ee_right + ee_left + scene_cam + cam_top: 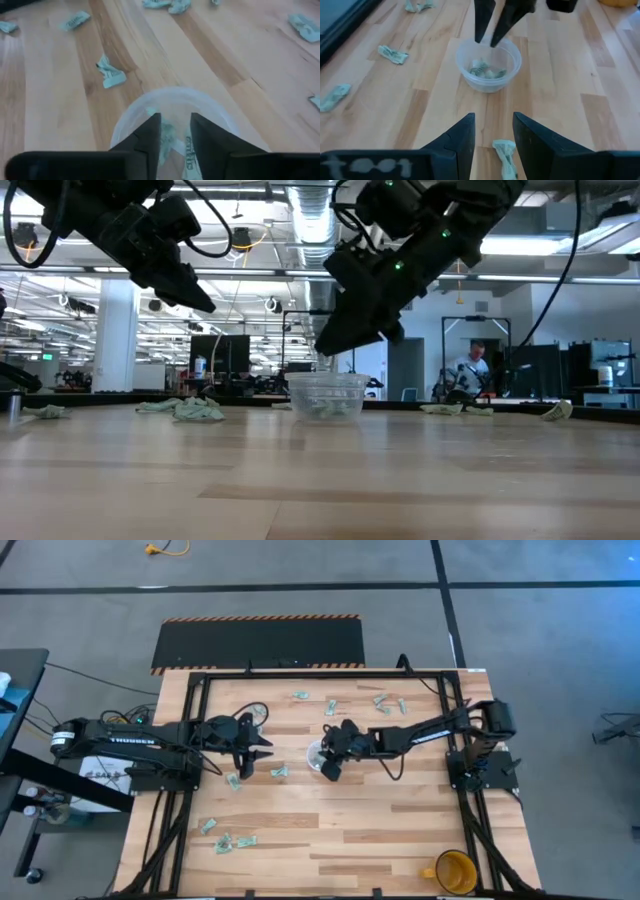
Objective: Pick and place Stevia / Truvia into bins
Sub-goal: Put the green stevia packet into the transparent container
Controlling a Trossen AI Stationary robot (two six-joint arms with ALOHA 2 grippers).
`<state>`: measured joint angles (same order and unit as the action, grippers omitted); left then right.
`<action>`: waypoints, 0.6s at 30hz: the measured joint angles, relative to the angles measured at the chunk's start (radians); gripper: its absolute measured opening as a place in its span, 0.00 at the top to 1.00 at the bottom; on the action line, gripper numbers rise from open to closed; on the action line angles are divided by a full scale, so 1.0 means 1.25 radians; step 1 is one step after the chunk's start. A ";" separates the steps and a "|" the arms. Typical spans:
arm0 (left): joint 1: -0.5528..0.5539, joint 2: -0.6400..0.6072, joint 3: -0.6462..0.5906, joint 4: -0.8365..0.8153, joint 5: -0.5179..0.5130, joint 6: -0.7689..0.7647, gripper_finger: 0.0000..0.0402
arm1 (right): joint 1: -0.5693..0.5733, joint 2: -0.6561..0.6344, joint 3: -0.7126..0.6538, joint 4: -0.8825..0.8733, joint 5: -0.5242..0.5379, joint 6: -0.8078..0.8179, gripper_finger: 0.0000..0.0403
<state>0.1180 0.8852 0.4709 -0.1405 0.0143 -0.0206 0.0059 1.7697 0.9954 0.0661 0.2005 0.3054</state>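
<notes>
The clear plastic cup (318, 758) stands on its base near the table's middle, with several pale green sachets (487, 71) lying in it. My right gripper (486, 43) hovers just above the cup's rim, pointing down, fingers slightly apart with nothing between them. In the low view the right gripper (322, 348) is clear of the cup (327, 395). My left gripper (270, 750) is open, raised above the wood left of the cup. A crumpled sachet (505, 156) lies flat on the table below its fingers. More sachets (234, 781) lie scattered about.
Loose sachets lie near the far edge (301, 696) (390, 703) and toward the near left (208, 826) (235, 842). A yellow-orange mug (455, 872) stands at the near right corner. A black mat (258, 643) lies beyond the far edge. Bare wood spans the near middle.
</notes>
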 joint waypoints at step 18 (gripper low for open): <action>0.000 0.001 -0.038 0.224 -0.131 0.066 0.70 | 0.065 -0.096 0.000 0.058 0.449 -0.210 0.67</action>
<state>0.1181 0.8860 0.4229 0.1399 -0.1493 0.0619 0.0870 1.6495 0.9951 0.1388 0.7623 0.0434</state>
